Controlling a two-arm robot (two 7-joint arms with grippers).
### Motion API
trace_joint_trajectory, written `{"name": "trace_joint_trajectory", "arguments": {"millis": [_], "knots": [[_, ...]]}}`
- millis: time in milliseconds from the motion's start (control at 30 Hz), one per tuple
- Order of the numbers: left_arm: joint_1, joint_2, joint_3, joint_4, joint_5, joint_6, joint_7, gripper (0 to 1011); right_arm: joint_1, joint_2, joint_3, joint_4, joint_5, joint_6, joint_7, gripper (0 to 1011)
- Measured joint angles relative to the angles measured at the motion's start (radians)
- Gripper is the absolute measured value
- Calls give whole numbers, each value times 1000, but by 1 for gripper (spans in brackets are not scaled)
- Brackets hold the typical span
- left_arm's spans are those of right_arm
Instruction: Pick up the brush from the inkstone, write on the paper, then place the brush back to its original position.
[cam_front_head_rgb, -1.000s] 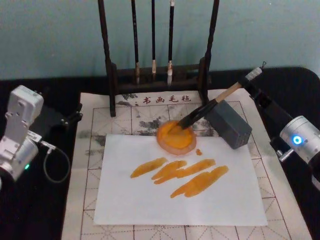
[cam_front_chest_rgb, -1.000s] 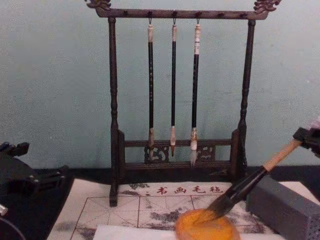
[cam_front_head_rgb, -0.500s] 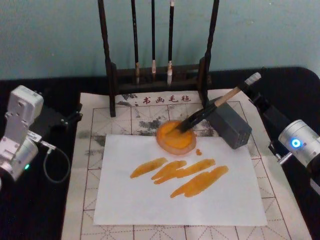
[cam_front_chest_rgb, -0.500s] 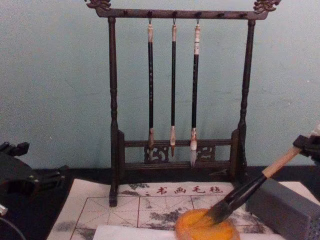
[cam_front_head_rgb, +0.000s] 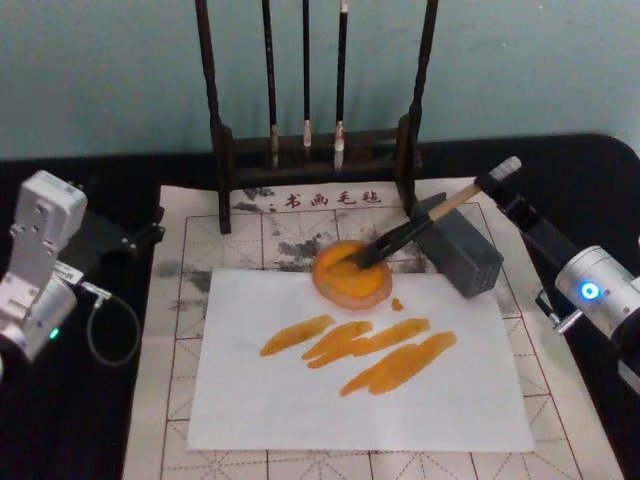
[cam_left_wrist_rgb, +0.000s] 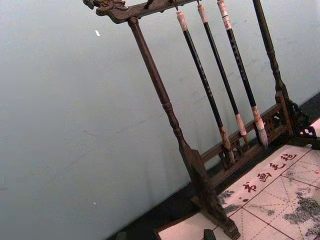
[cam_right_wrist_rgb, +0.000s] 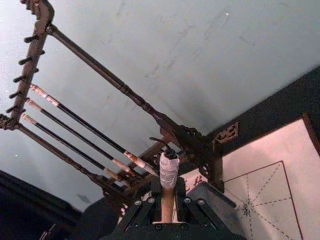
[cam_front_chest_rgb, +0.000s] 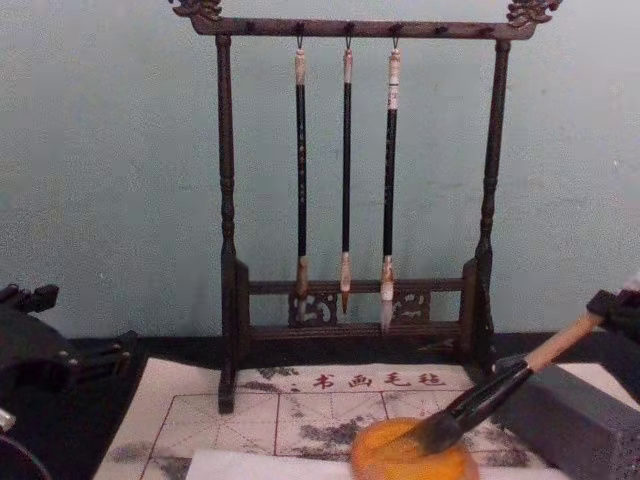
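The brush (cam_front_head_rgb: 420, 222) leans with its dark bristles in the round orange inkstone (cam_front_head_rgb: 350, 276) and its black lower section over a grey block (cam_front_head_rgb: 462, 247). My right gripper (cam_front_head_rgb: 498, 185) is shut on the pale handle just below the whitish end cap. In the right wrist view the brush (cam_right_wrist_rgb: 169, 172) rises out between the right gripper (cam_right_wrist_rgb: 168, 206) fingers. From the chest the brush (cam_front_chest_rgb: 500, 385) slants down into the inkstone (cam_front_chest_rgb: 412, 458). The white paper (cam_front_head_rgb: 300, 395) carries several orange strokes. My left gripper (cam_front_head_rgb: 135, 238) is parked at the far left, off the mat.
A dark wooden rack (cam_front_head_rgb: 222, 150) with three thin hanging brushes (cam_front_chest_rgb: 345, 170) stands behind the inkstone. A beige mat with red grid lines (cam_front_head_rgb: 172, 300) lies under the paper. The grey block (cam_front_chest_rgb: 570, 420) sits right of the inkstone.
My right gripper has come down and a little nearer, so the brush lies flatter, close over the grey block. Its bristles stay in the inkstone. The left arm has not moved.
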Motion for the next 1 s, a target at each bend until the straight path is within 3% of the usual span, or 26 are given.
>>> {"name": "trace_joint_trajectory", "arguments": {"millis": [1000], "knots": [[0,0,0,0,0,0,0,1001,11,-2,-10,35,10,12,-17,173]]}}
